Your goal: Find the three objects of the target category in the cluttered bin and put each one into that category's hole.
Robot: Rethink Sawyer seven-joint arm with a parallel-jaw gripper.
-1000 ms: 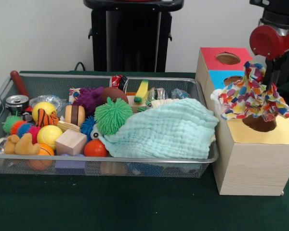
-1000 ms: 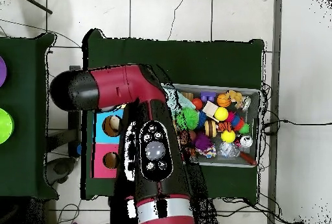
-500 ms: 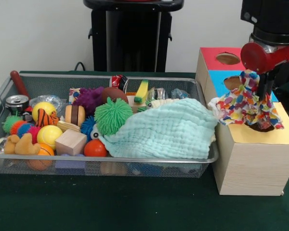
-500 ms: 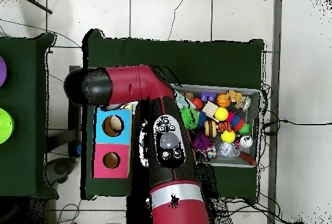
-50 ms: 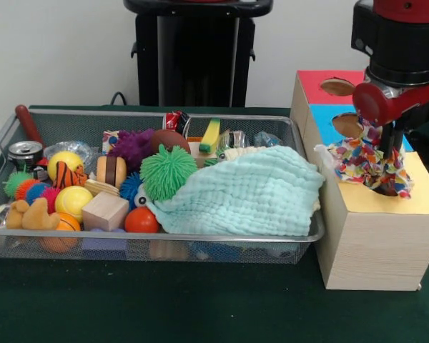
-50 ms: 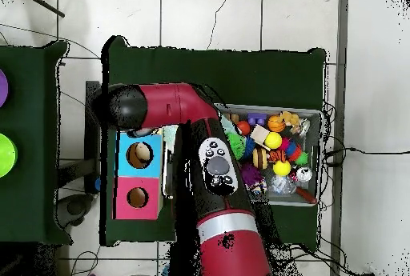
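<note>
I had the gripper (image 5: 387, 154) low over the yellow hole (image 5: 390, 191), mid-right; gripper closed on the cloth. Needed the multicoloured cloth (image 5: 365, 158) pushed fully in before releasing.

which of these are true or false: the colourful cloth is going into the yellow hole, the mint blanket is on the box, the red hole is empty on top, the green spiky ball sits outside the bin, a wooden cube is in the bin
1. The colourful cloth is at the hole in the yellow section of the box. True.
2. The mint blanket lies on the box. False: it lies in the wire bin, over other items.
3. Nothing sticks out of the red section's hole. True.
4. The green spiky ball sits outside the bin. False: it is inside, beside the blanket.
5. A wooden cube is in the bin. True.
</note>
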